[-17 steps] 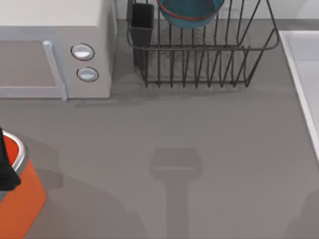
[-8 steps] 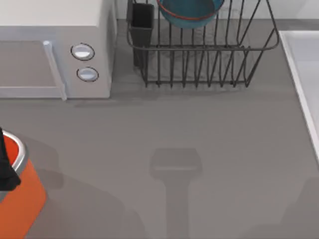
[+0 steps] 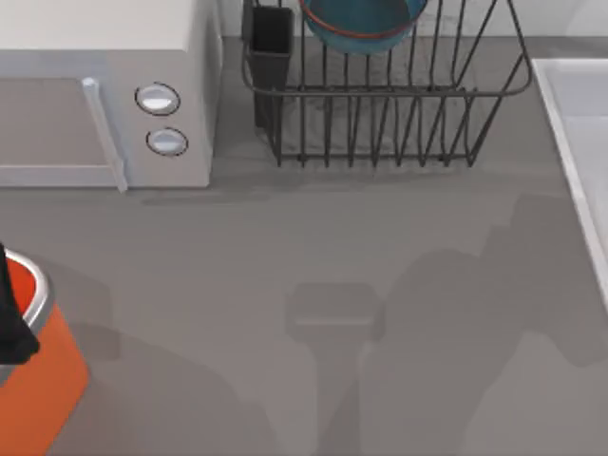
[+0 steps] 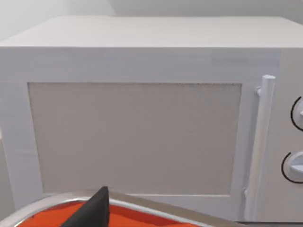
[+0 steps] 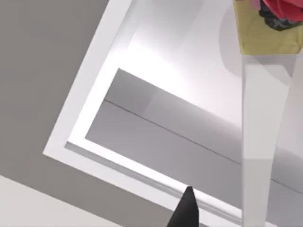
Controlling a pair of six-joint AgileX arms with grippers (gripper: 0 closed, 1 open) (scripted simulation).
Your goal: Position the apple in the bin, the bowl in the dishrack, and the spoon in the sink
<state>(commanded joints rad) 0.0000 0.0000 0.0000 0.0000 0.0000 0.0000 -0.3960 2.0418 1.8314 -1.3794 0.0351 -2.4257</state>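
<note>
I cannot tell the jaws' state; below the right gripper (image 5: 188, 208) lies the sink (image 5: 94, 94), so the spoon should be let go low, inside its rim.

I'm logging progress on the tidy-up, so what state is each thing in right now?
bowl: sitting in the dishrack.
dishrack: upright on the table, holding the bowl.
microwave: door closed.
bin: open at the top, at the table's left edge.
sink: basin bare where visible.
left end effector: over the bin's rim.
right end effector: above the sink's rim.
</note>
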